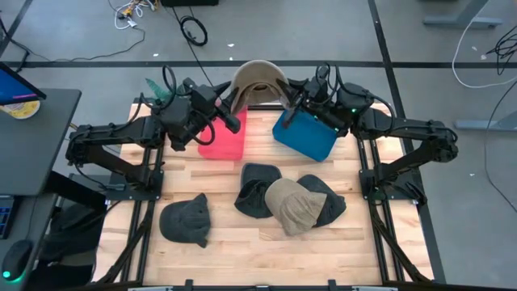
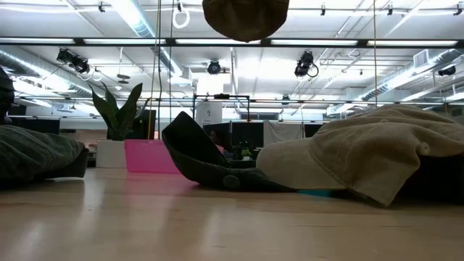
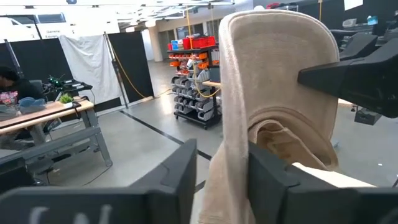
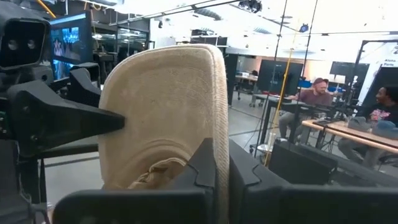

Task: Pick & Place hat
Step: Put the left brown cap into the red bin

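A tan hat (image 1: 258, 79) hangs in the air over the table's far edge, between my two grippers; in the low view it shows high up (image 2: 245, 18). My left gripper (image 1: 234, 105) stands at its left side, open, with the hat's rim between its fingers. My right gripper (image 1: 288, 101) is shut on the opposite side of the rim. Both point level toward each other. My left gripper has the hat's left rim (image 3: 231, 168) between its open fingers, coming level from the table's left. The cloth lies against one finger (image 3: 264, 177), and a gap shows between it and the other finger (image 3: 183, 171). My right gripper pinches the hat's right rim (image 4: 221, 146) between its two fingers, coming level from the table's right. The rim stands upright in the hold. The hat is lifted clear of the table.
A pink bin (image 1: 222, 137) and a blue bin (image 1: 305, 136) stand on the table's far half, under the arms. Nearer lie a dark hat (image 1: 184, 220) at the left, and a dark hat (image 1: 257, 190), a tan hat (image 1: 292, 206) and another dark hat (image 1: 327, 198) together.
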`<state>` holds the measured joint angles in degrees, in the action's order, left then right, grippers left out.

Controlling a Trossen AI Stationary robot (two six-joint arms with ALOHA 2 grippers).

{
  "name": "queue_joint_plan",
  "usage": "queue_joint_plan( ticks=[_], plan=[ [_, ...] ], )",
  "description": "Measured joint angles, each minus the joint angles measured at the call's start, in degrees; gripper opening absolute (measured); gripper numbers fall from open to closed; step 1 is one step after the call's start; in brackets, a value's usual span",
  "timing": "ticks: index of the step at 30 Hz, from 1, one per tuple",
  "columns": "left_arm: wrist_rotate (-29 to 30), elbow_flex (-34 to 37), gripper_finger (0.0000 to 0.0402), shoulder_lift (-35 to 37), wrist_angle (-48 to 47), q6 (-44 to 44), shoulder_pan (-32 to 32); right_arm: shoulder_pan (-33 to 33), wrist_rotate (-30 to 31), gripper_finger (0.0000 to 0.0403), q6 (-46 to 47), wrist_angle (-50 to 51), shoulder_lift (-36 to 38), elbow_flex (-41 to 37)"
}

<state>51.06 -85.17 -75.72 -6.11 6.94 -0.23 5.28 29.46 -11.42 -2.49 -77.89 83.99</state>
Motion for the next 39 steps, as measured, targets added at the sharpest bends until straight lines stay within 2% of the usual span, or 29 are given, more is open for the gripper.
queue_joint_plan(
  ticks=[7, 12, 18, 21, 26, 39],
  plan=[
    [0.15, 0.00, 0.0210, 0.45, -0.30, -2.20, -0.06, 0.04, 2.43, 0.0006, -1.21, 4.93, 0.82, 0.00],
    [-0.41, -0.07, 0.0248, 1.63, -0.16, -3.67, -0.73, 0.33, 2.71, 0.0006, -1.42, 8.29, 1.57, 0.00],
    [-12.07, -0.16, 0.0260, 2.72, -2.43, -4.87, 0.29, 0.33, 1.51, 0.0006, -0.78, 15.16, 1.73, 0.00],
    [-18.43, -2.41, 0.0257, 2.64, -11.78, -9.72, 2.68, 0.33, 0.95, 0.0006, 0.42, 17.86, 1.70, 0.00],
    [-25.88, -11.52, 0.0255, -0.50, -28.91, -15.36, 7.17, 0.33, -0.42, 0.0006, 0.45, 18.55, 1.70, 0.00],
    [-42.28, -46.10, 0.0255, -18.93, -52.81, -15.34, 13.04, 0.39, -3.59, 0.0006, 1.96, 18.46, 1.38, 0.00]
  ],
)
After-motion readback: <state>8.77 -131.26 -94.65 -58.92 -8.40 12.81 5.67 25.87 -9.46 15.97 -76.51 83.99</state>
